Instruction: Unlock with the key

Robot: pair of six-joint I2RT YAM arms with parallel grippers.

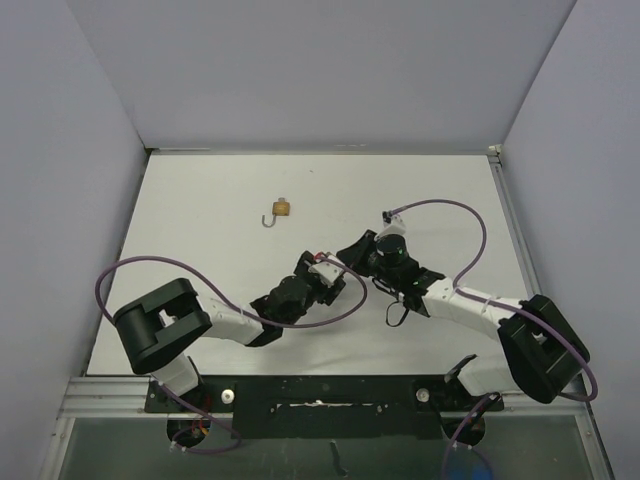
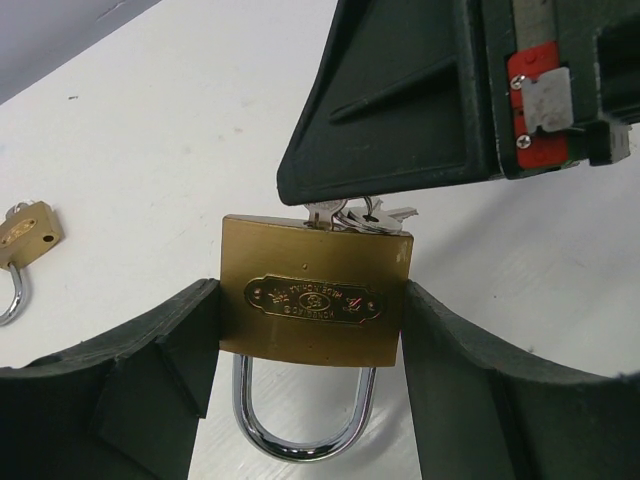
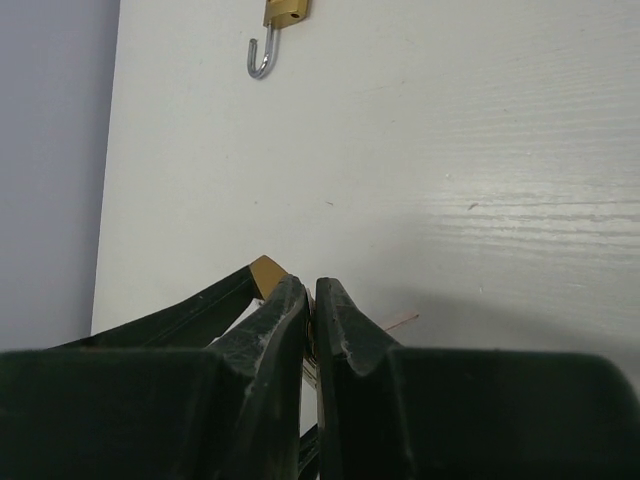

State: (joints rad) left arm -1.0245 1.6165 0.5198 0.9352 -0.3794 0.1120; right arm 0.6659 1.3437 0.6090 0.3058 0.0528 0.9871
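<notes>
The left tool (image 2: pixel 310 310) grasps a large rectangular brass padlock (image 2: pixel 312 262) by its two sides, near the middle of the white counter (image 1: pixel 220 190). Both legs of the padlock's steel shackle (image 2: pixel 300 435) run into its body. The right tool (image 3: pixel 312 300) is clenched on a small silver metal key (image 2: pixel 325 212), which meets the padlock's top edge. A smaller brass padlock (image 1: pixel 281 210) with its shackle swung out lies farther away, to the left.
</notes>
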